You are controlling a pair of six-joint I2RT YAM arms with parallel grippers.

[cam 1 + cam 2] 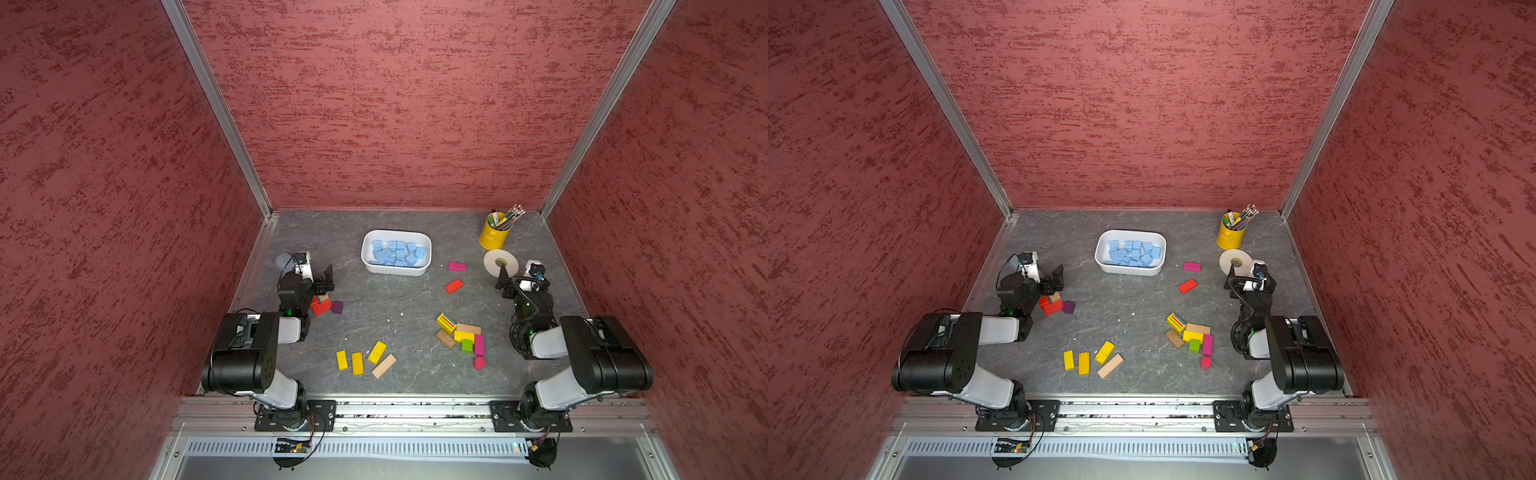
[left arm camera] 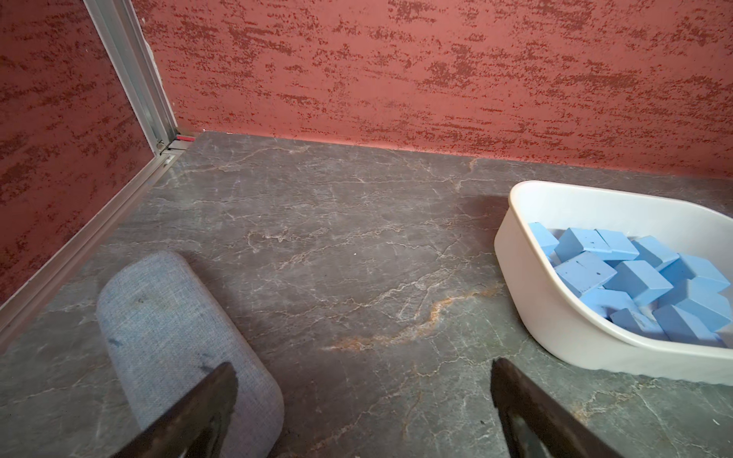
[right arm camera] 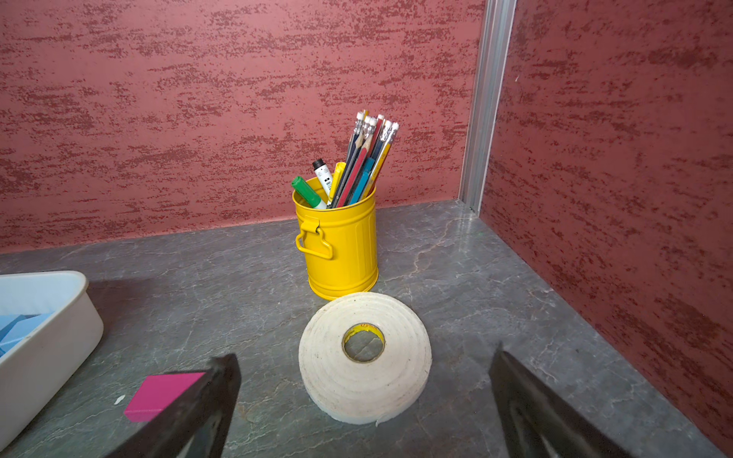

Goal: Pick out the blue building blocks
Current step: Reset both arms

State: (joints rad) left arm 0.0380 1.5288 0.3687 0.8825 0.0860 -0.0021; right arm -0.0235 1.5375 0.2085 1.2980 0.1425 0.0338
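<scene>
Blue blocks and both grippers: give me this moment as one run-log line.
blue building blocks: all visible ones in white tub | left gripper: open, empty | right gripper: open, empty, near tape roll | loose blocks: none blue

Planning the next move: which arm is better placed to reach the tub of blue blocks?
Left. The left gripper, open, sits closer to the white tub; the right gripper faces the tape roll.

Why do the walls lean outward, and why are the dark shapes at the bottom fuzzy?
In both top views: a wide lens splays the corner posts. Left wrist view: the left gripper looks too close to focus. Right wrist view: the right gripper likewise.
</scene>
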